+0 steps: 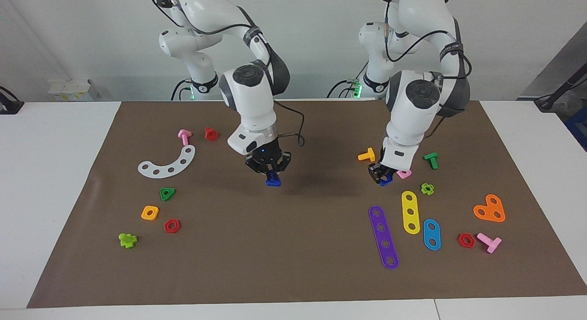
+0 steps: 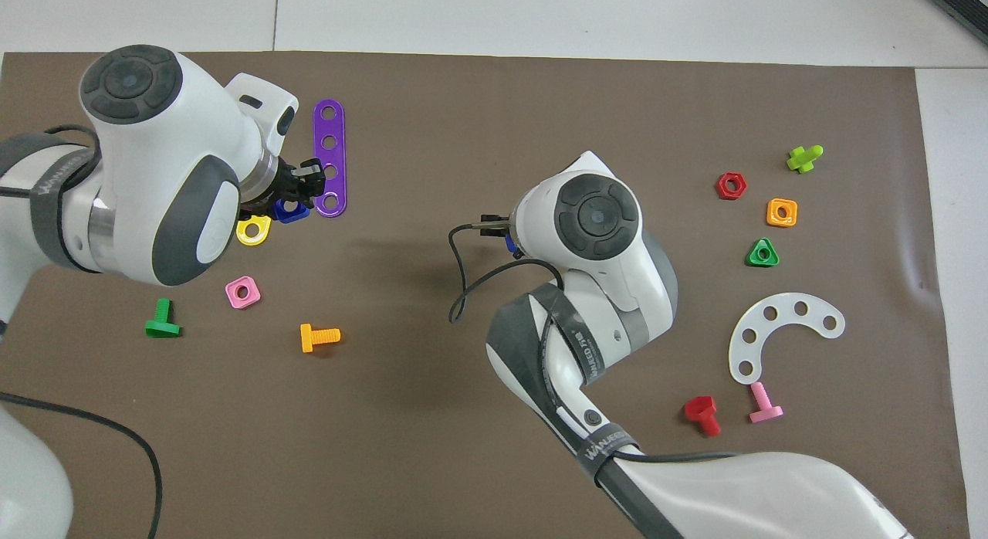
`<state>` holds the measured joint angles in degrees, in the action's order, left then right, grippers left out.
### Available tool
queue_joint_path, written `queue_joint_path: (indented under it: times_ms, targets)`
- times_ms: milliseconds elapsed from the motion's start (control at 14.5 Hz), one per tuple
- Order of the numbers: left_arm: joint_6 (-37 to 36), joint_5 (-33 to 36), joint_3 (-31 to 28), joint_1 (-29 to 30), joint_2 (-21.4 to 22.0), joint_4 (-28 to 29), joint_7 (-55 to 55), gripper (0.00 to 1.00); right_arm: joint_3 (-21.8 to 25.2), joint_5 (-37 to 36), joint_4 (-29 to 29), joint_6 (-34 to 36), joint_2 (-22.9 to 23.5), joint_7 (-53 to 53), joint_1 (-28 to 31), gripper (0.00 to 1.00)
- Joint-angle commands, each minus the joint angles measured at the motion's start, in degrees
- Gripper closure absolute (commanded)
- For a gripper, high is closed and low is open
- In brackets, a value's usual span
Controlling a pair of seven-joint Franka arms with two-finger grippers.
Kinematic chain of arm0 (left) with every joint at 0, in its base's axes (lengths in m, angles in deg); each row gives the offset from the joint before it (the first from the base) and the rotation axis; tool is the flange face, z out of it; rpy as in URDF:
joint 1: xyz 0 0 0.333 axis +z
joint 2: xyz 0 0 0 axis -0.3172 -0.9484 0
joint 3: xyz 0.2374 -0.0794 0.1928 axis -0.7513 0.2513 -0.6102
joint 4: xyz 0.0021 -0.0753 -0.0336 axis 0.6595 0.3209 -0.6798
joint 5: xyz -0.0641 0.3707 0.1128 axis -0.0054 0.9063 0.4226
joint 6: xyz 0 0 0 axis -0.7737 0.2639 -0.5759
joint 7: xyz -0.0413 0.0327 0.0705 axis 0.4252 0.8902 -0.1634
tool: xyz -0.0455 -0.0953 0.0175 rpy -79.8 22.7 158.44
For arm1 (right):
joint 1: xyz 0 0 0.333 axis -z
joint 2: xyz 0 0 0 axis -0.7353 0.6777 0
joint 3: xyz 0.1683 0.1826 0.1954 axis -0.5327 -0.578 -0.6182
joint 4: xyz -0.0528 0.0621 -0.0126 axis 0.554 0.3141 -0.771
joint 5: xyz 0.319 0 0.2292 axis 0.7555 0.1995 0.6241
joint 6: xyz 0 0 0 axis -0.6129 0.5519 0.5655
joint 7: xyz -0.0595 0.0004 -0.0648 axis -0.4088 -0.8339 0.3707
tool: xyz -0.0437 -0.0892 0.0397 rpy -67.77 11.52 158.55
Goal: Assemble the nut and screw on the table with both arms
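Two arms (image 1: 250, 88); seven bolts (image 1: 366, 155); seven nuts (image 1: 171, 226); five perforated plates (image 1: 384, 237); one mat (image 1: 293, 265).
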<state>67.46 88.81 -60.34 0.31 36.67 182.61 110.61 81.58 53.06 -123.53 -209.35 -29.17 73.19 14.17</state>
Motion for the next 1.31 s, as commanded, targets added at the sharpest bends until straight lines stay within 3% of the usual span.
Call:
queue_joint_path:
  times_ms: [0,412,481,550,688,825,1238]
  targets:
    - [-1.4,-1.8,0.1,0.0,-1.3,-1.8,-1.2,1.00,0.0,-4.2,1.8,-3.5,5.1,6.3,-2.5,1.00]
    - [-0.2,-3.0,0.2,-2.6,-1.4,-1.8,-1.0,1.00,0.0,-5.0,0.6,-5.4,6.4,7.6,-3.3,1.00]
    - [0.2,-3.0,0.3,-3.0,-1.4,-1.8,-1.0,1.00,0.0,-4.9,0.4,-5.3,6.4,7.7,-3.4,0.88]
    - [0.9,-2.9,0.3,-4.2,-1.5,-1.8,-1.2,1.00,0.0,-5.0,0.2,-5.2,6.4,7.8,-3.4,0.01]
    - [3.5,-3.0,0.3,-5.5,-1.6,-1.7,-1.4,1.00,0.0,-4.9,0.3,-4.3,5.5,7.7,-3.1,0.00]
    - [4.8,-3.0,0.4,-7.0,-2.3,-1.7,-1.4,1.00,0.3,-4.9,0.2,0.3,1.2,7.4,-1.6,0.00]
    - [6.9,-3.1,1.1,-12.3,-6.3,-3.7,-1.7,1.00,0.5,-4.9,-0.2,11.0,-9.5,0.1,8.7,0.00]
